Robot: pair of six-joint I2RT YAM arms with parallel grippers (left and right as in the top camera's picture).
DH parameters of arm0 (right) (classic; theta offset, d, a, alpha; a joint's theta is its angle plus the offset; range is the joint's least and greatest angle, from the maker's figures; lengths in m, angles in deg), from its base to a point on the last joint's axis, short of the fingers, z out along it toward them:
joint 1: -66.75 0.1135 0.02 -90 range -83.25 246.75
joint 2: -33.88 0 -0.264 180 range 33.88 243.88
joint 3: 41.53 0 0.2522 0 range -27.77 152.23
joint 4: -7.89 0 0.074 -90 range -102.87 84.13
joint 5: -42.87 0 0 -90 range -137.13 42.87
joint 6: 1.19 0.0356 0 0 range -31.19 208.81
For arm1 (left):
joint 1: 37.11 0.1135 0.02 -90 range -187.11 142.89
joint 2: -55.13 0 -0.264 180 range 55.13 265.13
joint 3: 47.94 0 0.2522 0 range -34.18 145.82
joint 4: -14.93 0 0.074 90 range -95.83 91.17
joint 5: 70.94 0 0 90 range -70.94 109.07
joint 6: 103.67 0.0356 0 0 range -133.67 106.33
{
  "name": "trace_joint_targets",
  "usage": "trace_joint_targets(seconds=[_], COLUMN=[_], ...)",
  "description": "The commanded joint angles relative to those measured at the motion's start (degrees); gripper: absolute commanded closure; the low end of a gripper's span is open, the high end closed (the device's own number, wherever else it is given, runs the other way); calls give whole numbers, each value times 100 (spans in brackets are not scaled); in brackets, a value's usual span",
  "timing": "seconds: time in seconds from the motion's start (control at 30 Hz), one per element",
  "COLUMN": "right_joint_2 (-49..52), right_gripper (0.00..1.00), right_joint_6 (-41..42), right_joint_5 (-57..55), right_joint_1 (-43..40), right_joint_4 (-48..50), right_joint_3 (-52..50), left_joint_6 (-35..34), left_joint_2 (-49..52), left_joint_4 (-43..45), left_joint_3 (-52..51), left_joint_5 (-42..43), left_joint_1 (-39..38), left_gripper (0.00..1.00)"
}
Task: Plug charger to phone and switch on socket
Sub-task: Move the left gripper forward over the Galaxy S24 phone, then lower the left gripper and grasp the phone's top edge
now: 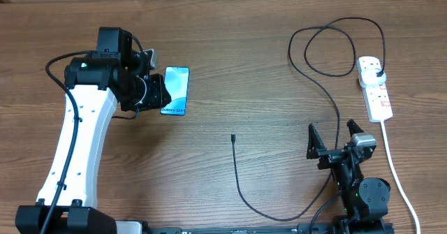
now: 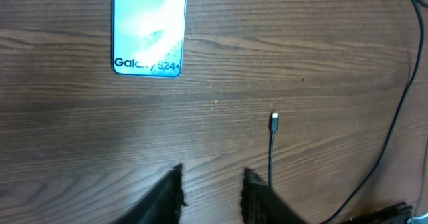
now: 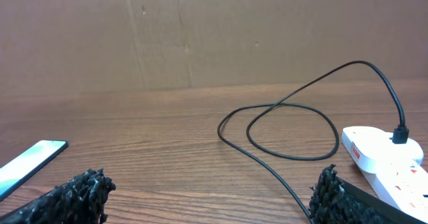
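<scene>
The phone (image 1: pixel 177 91) lies flat at the upper left with its blue-teal screen up; the left wrist view has the phone (image 2: pixel 148 29) at its top. My left gripper (image 1: pixel 155 91) hovers at its left edge, and this gripper (image 2: pixel 212 184) is open a little with nothing between its fingers. The charger (image 1: pixel 241 178) trails across the table, its connector tip (image 2: pixel 274 122) lying loose in the middle. Its black plug (image 1: pixel 377 70) sits in the white socket (image 1: pixel 377 98) at the right. My right gripper (image 1: pixel 334 137) is wide open and empty; the socket (image 3: pixel 391 164) lies ahead to its right.
The charger cable makes a large loop (image 1: pixel 335 49) left of the socket, seen also in the right wrist view. A thick white cord (image 1: pixel 398 178) runs from the socket to the front edge past my right arm. A cardboard wall (image 3: pixel 200 30) stands behind the table.
</scene>
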Motion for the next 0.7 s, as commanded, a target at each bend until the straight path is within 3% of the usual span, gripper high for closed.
trace_joint_targets(seconds=[0.0, 0.07, 0.1, 0.13, 0.67], right_joint_2=[7, 7, 7, 7, 7], right_gripper=[0, 0, 0, 0, 0], right_joint_6=[-22, -22, -22, -22, -22], right_joint_5=[7, 9, 9, 9, 7], right_joint_1=[26, 26, 26, 26, 26], right_joint_4=[37, 37, 37, 37, 37], right_joint_3=[-59, -59, -59, -59, -59], left_joint_6=[-13, -33, -66, -140, -697], left_joint_2=[48, 79, 103, 122, 608], left_joint_4=[68, 103, 114, 122, 317], left_joint_3=[114, 111, 109, 109, 98], left_joint_5=[-48, -76, -105, -162, -1300], left_joint_1=[-22, -24, -26, -28, -413], left_gripper=[51, 33, 14, 1, 0])
